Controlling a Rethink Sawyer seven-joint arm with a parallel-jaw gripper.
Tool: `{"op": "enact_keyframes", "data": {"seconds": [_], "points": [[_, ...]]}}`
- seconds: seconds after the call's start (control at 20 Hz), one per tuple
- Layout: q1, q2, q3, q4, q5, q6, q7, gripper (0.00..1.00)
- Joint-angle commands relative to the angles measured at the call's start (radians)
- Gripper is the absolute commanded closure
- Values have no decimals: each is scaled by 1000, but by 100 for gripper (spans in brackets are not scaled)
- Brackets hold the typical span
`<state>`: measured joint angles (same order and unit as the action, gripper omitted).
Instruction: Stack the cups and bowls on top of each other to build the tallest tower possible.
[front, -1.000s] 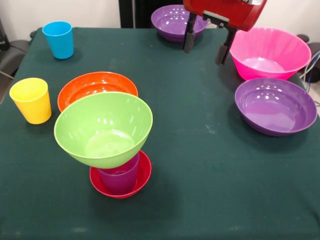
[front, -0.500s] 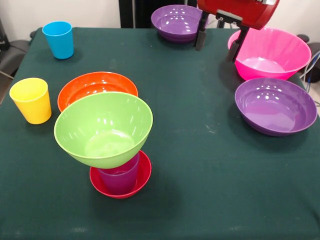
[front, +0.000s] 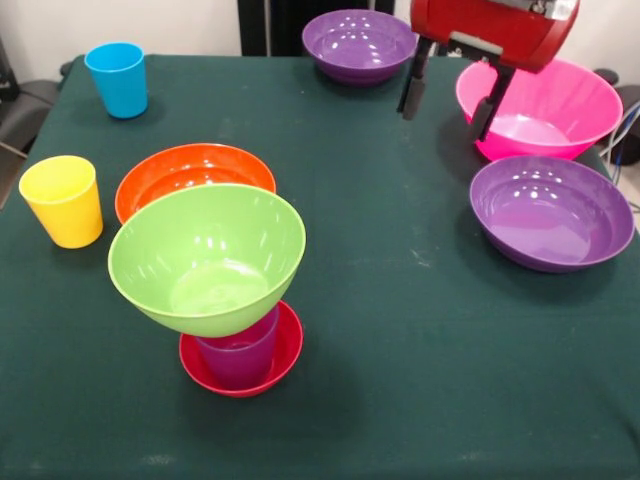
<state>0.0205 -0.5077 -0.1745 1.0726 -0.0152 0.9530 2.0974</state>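
Observation:
The tower stands near the front left: a small red bowl (front: 243, 362) holds an upright purple cup (front: 240, 352), and a lime green bowl (front: 207, 258) rests tilted on top of it. A wide orange bowl (front: 190, 172) lies just behind. A yellow cup (front: 63, 200) and a blue cup (front: 117, 79) stand at the left. A big pink bowl (front: 540, 105) and two purple bowls (front: 551, 210) (front: 358, 43) lie at the right and back. My gripper (front: 447, 105) hangs open and empty above the table at the pink bowl's left rim.
The dark green tablecloth (front: 400, 330) covers the whole table. A dark chair (front: 20, 110) shows past the left edge. Cables (front: 622, 135) hang at the right edge.
My gripper has moved to the right, from in front of the far purple bowl to the pink bowl's left rim. It stays open. Nothing else moved.

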Motion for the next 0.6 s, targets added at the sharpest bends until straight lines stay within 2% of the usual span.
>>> {"op": "enact_keyframes", "data": {"seconds": [0.05,0.6], "points": [[26,104,39,102,16,-119,241,0],[68,146,-4,86,55,-146,305,0]]}}
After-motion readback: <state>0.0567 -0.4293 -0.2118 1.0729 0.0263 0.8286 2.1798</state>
